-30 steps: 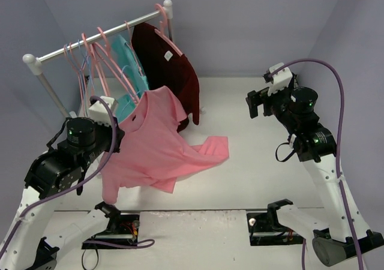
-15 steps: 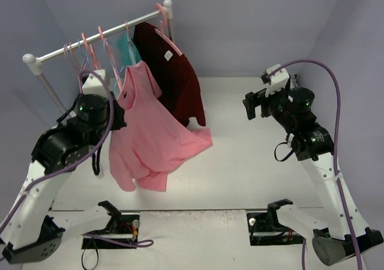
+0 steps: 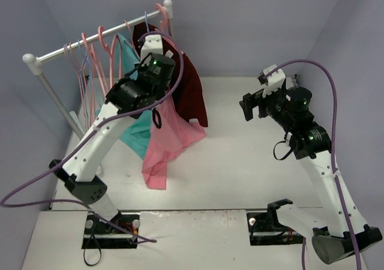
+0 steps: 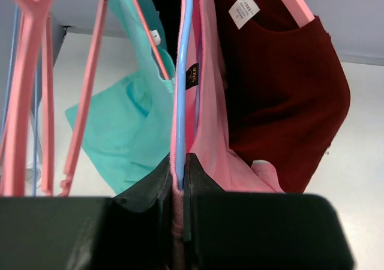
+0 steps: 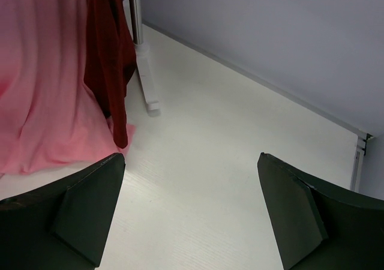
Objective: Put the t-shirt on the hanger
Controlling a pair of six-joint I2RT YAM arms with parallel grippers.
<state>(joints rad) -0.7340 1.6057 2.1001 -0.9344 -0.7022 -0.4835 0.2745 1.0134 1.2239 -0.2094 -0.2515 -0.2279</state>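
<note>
Lavender walls enclose a white table (image 3: 240, 156) with a clothes rail (image 3: 90, 45) at its far left. Left gripper (image 4: 179, 180) is clamped tight on the thin light-blue hanger (image 4: 183, 84) and a fold of the salmon-pink t-shirt (image 4: 210, 126), likely so the hook can reach the rail. The t-shirt hangs from that hanger, between a teal shirt (image 4: 120, 126) on the left and a dark maroon shirt (image 4: 282, 96) on the right. Right gripper (image 5: 191, 162) hovers spread wide and empty, well apart on the right.
</note>
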